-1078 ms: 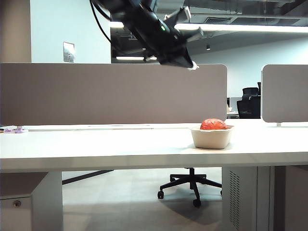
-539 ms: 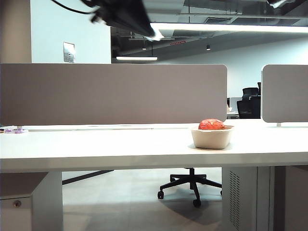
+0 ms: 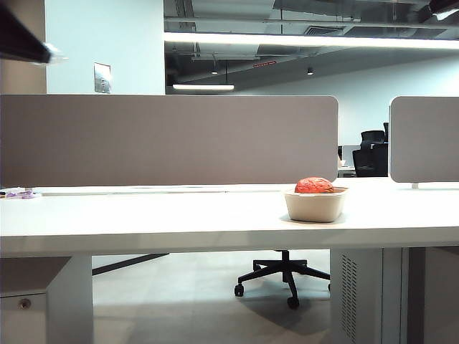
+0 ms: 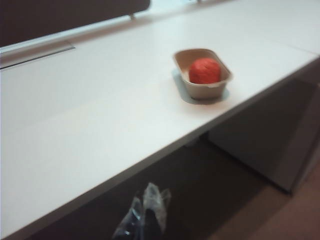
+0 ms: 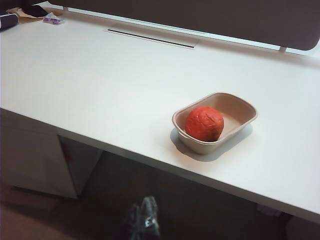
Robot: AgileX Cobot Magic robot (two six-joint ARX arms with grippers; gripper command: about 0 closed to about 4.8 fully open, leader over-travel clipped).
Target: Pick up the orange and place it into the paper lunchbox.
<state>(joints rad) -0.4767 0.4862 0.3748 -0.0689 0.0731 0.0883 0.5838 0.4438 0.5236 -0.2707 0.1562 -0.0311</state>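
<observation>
Orange in paper lunchbox, no readable writing, left tool closed empty, right tool closed empty

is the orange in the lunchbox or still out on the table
In. The orange sits inside the lunchbox, toward one end, its top rising above the rim; both claws are well away from it.

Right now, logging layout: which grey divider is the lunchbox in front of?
The wide left divider, not the right-edge one. Left gripper and right gripper hang off the table.
</observation>
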